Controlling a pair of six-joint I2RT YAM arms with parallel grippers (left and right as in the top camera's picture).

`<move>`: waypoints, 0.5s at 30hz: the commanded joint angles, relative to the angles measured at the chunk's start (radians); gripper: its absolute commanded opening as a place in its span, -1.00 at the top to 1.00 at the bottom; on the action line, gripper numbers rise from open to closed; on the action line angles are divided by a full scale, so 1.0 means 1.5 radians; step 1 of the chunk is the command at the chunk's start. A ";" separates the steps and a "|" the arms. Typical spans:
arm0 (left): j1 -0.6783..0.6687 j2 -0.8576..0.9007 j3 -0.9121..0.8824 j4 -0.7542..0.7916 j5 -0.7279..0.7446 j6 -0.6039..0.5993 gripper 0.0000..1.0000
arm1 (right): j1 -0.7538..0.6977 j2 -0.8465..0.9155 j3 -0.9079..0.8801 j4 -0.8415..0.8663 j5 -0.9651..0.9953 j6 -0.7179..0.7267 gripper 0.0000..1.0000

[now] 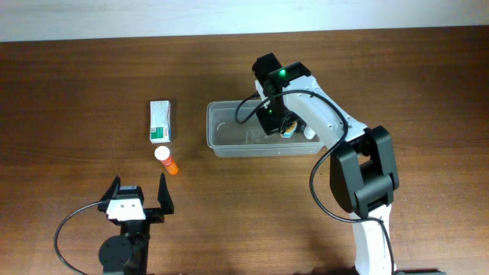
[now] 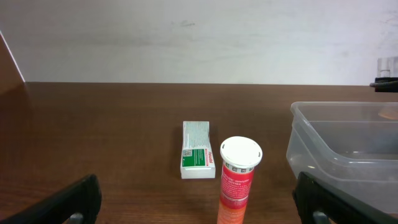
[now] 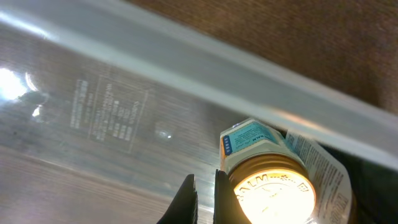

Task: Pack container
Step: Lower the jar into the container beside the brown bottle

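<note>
The clear, round-cornered, rimmed container [image 1: 229, 130] has a gold-lidded jar [image 3: 273, 186] inside; left jaws stand released, right jaws are shut.

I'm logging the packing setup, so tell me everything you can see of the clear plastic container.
The container is a clear plastic rectangular tub with rounded corners and a rim, open-topped, upright on the brown table, right of the white-green box and orange tube. Faint lettering shows on its floor. The right gripper reaches into its right end, where a small bottle with a blue-and-white label sits inside.
</note>
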 commanded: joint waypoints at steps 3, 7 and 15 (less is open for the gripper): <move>0.003 -0.003 -0.005 0.003 0.007 0.010 -0.99 | -0.012 0.000 -0.005 0.002 0.017 0.005 0.92; 0.003 -0.003 -0.005 0.003 0.007 0.010 -0.99 | -0.011 0.000 -0.005 0.007 0.013 0.005 0.92; 0.003 -0.003 -0.005 0.003 0.007 0.010 -0.99 | -0.011 0.000 0.004 0.024 0.013 0.005 0.79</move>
